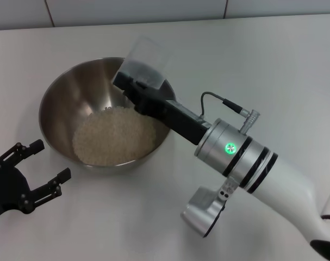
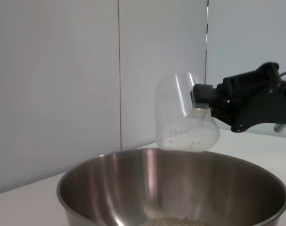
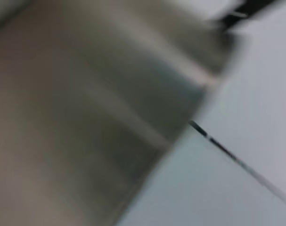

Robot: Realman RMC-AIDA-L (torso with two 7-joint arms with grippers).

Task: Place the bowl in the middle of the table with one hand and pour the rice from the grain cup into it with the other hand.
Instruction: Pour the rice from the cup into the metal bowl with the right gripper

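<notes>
Overhead, the right hand point(image 1: 133, 82) grips the tipped grain cup point(image 1: 145, 62) above the bowl point(image 1: 61, 92); left hand point(image 1: 31, 174) open nearby.

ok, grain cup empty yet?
Nearly. The grain cup, tipped over the bowl in the right pincer, holds only a few stuck grains; the rice lies heaped in the bowl.

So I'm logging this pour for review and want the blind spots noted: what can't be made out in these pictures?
- Right gripper: its jaws hide part of the cup in the head view.
- Cup: the left wrist view shows a few grains of rice stuck inside; the cup's far side is hidden.
- Bowl: in the right wrist view only a blurred wall.
- Left gripper: its arm is cut off by the head view's edge.
</notes>
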